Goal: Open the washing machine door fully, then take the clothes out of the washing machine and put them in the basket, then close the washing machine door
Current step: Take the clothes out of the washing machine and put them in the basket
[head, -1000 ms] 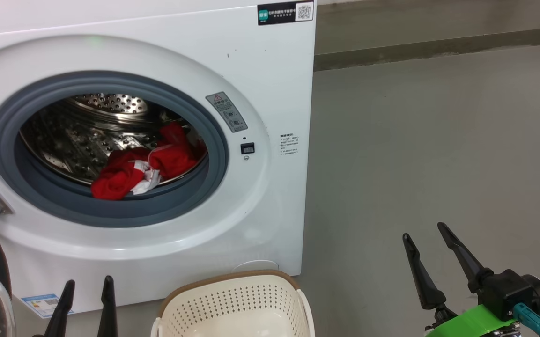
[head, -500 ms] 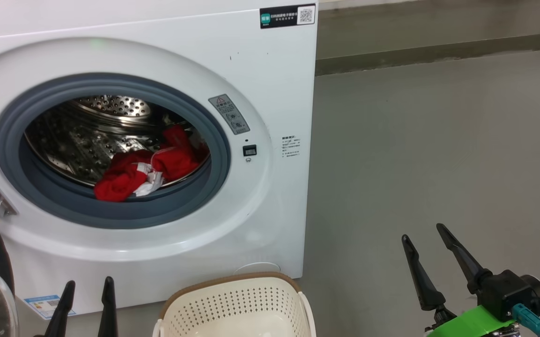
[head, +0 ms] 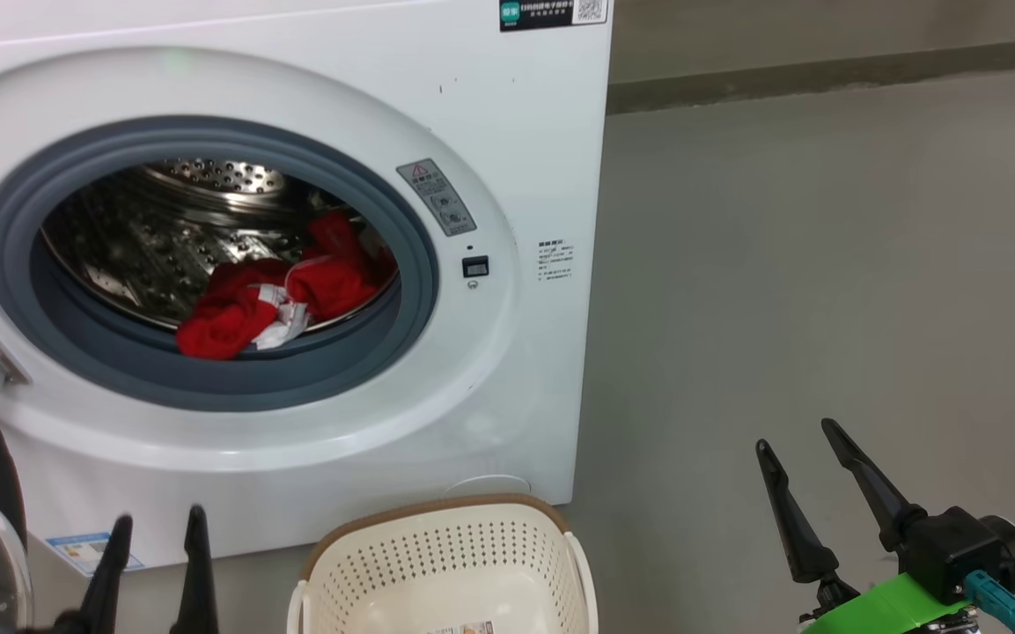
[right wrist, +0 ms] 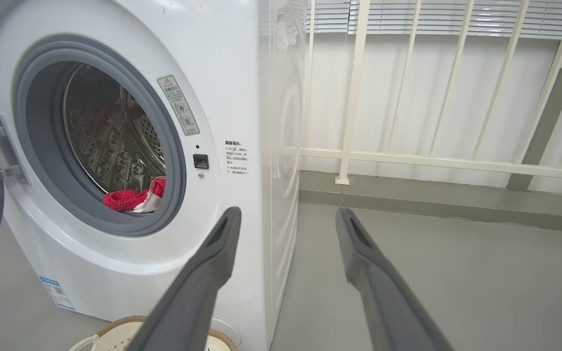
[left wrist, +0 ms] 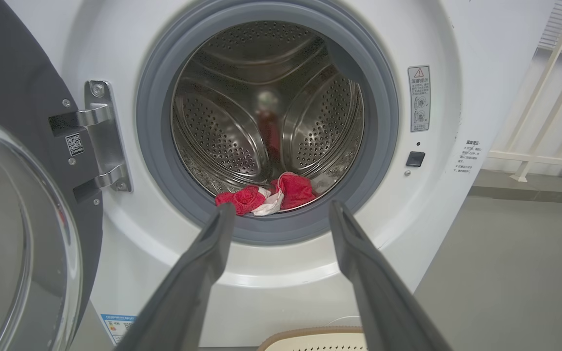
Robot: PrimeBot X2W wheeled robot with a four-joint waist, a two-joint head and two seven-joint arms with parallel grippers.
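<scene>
The door (left wrist: 17, 234) is hanging open, clearing access to the clothes (head: 269, 304); the basket (head: 437, 513) is sitting below for transfer. The left gripper (head: 160, 515) and right gripper (head: 795, 433) are hovering, fingers spread, grasping nothing.

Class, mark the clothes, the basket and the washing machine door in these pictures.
the clothes (head: 230, 324): head view, on the red bundle's front fold.
the basket (head: 437, 563): head view, on its perforated inner wall.
the washing machine door (left wrist: 17, 234): left wrist view, on its clear glass bowl.
</scene>
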